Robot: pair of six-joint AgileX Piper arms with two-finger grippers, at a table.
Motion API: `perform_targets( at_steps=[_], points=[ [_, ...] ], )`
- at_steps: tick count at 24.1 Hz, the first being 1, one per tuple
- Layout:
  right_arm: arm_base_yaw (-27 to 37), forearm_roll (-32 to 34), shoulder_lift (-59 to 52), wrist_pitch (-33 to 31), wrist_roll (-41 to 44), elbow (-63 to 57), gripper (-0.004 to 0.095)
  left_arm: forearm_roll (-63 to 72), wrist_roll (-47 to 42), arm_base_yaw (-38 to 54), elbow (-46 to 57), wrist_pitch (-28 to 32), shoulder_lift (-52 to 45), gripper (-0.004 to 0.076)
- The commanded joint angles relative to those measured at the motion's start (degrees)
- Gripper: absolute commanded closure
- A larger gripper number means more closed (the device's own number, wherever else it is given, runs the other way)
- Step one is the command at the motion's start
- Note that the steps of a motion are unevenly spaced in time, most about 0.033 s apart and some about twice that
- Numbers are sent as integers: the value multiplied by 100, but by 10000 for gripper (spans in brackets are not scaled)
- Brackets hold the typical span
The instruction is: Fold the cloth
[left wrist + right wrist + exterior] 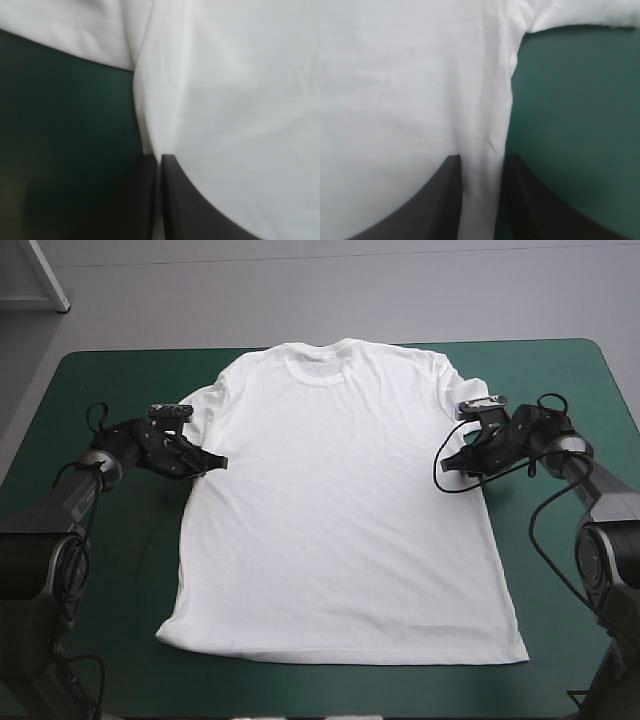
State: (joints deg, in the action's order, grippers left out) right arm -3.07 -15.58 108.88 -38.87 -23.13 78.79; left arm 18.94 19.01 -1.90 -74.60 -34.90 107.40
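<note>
On teal-green desk (100, 390), your left claw (222, 461) pinches white short-sleeved T-shirt (340, 520) edge; right claw (446, 466) straddles opposite edge, slightly parted.

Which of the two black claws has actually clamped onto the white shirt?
The left gripper: its fingers are all but shut, pinching the side edge of the T-shirt. The right gripper has its fingers apart, merely straddling the opposite edge.

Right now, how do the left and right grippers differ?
The left gripper is all but shut on the T-shirt's side edge; the right gripper has its fingers apart, the opposite edge between them. The left gripper is at its left side, the right gripper at its right. Both sit just below a sleeve.
</note>
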Motion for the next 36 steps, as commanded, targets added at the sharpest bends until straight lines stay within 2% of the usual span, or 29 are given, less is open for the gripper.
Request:
perform_targets(
  at_steps=[1, 2, 12, 17, 20, 24, 26, 29, 31, 36],
  points=[
    [-67, -87, -174, -260, -156, 118, 873, 56, -3, -12, -121, -118, -211, 703],
    [-67, -87, -174, -287, -168, 118, 929, 56, -3, -12, -121, -108, -211, 703],
    [-67, -257, -629, -26, -171, 291, 925, 56, 128, -12, -144, 54, -461, 703],
    [-67, -680, -1406, -239, -426, 1029, 925, 203, 128, -12, -151, 243, -1264, 703],
    [-67, -680, -1852, -262, -426, 1419, 925, 203, 128, -12, -198, 388, -1922, 703],
    [-67, -643, -2490, -260, -448, 1817, 925, 190, 128, -3, -804, 248, -2663, 703],
    [-67, -590, -2827, -260, -461, 2024, 925, 190, 103, -3, -1442, 35, -2951, 703],
    [-67, -492, -3319, -247, -474, 2203, 925, 162, 103, -3, -2588, -503, -3056, 703],
    [-67, -478, -3592, -203, -474, 2229, 925, -5, 91, -3, -3003, -613, -3036, 703],
    [-67, -373, -3716, -79, -463, 2229, 925, -561, -262, -3, -3101, -640, -2886, 703]
  ],
)
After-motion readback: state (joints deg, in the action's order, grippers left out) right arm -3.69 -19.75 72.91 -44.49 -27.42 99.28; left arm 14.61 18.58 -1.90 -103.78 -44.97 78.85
